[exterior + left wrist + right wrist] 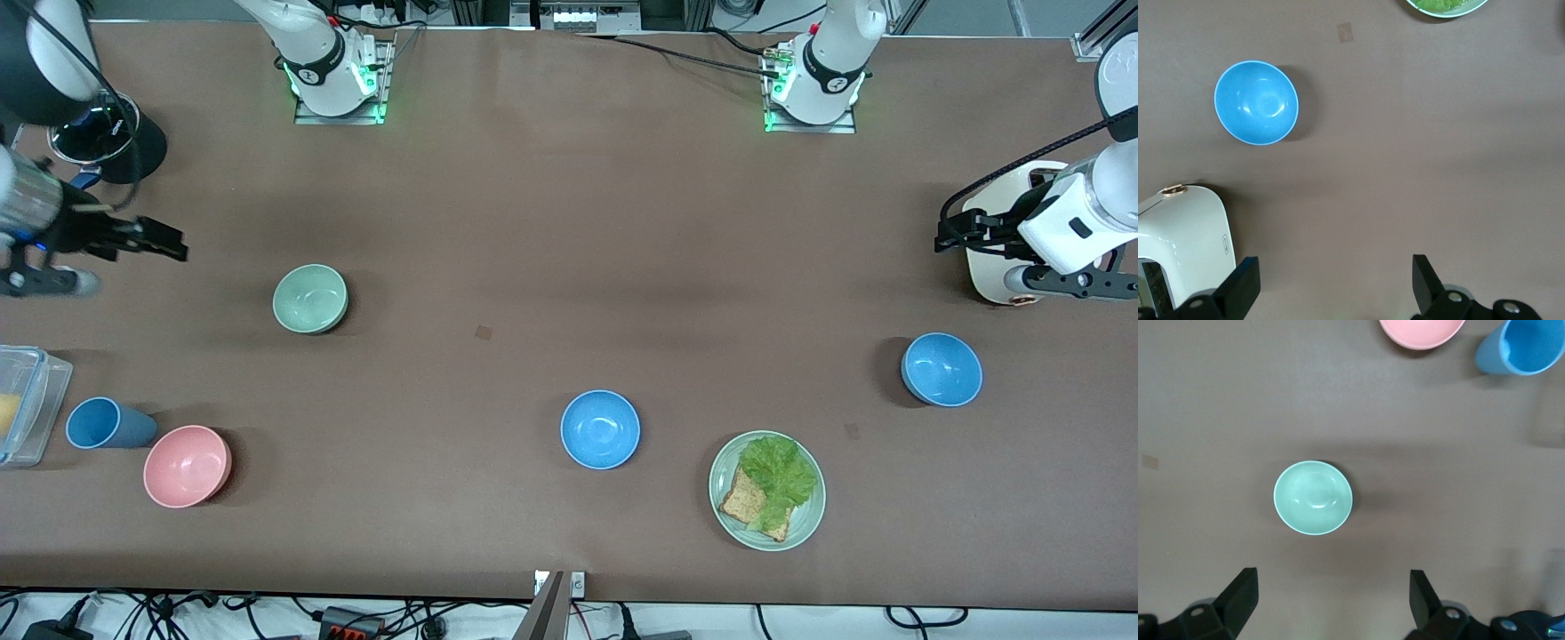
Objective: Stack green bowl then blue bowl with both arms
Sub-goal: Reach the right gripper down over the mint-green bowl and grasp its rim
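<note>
Small glossy sage-green bowl (309, 299) sits on brown surface (551, 231) at right arm's end, approx 4 o'clock from right claw (169, 244): nearest arm. Both claws spread, empty; left claw (944, 233) waits, w/ nearer bright blue bowl (941, 369) at 6 o'clock.

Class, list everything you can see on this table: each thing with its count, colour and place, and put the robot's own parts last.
green bowl: one, pale green, toward the right arm's end.
blue bowls: two, bright blue; one mid-table beside the plate, one toward the left arm's end, near the toaster.
pink bowl: one, pink, beside the cup.
cup: one, blue, standing upright.
plate: one, green, holding lettuce and toast.
toaster: one, white, at the left arm's end.
box: one, clear, at the right arm's end.
left tool: black, open, over bare table beside the toaster.
right tool: black, open, empty, near the green bowl.
</note>
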You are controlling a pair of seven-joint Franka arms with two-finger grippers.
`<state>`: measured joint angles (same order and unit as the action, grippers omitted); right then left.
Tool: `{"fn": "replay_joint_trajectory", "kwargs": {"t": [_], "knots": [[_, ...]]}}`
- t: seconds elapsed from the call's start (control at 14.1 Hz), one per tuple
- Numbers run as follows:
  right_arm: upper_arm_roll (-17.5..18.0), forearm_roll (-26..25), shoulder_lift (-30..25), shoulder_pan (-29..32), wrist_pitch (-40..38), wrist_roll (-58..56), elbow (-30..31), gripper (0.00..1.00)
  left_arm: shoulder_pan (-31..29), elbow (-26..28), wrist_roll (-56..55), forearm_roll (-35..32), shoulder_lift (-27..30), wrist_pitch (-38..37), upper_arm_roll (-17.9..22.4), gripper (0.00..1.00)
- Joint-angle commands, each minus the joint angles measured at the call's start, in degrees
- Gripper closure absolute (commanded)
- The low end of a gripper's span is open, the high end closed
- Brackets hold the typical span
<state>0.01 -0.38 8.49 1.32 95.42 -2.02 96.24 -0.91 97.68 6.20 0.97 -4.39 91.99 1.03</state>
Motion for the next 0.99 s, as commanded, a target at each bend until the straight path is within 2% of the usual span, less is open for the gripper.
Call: {"fn": "replay_joint_trajectory", "kwargs": {"t": [0.0, 0.64, 0.92], "knots": [[0.16, -0.33, 5.02, -0.09, 0.20, -0.26, -0.96, 0.00, -0.41, -1.26, 1.36, 0.96, -0.80, -0.67, 0.11, 0.00], [0.07, 0.47, 22.25, 0.27, 5.47, 0.88, -0.26, 0.00, -0.85, -1.26, 1.27, 0.96, -1.15, -0.58, 0.20, 0.00], [0.07, 0.55, 26.21, 0.26, 6.35, 0.88, 0.27, 0.00, -1.02, -1.26, 1.44, 0.96, -1.24, -0.58, 0.20, 0.00]]}}
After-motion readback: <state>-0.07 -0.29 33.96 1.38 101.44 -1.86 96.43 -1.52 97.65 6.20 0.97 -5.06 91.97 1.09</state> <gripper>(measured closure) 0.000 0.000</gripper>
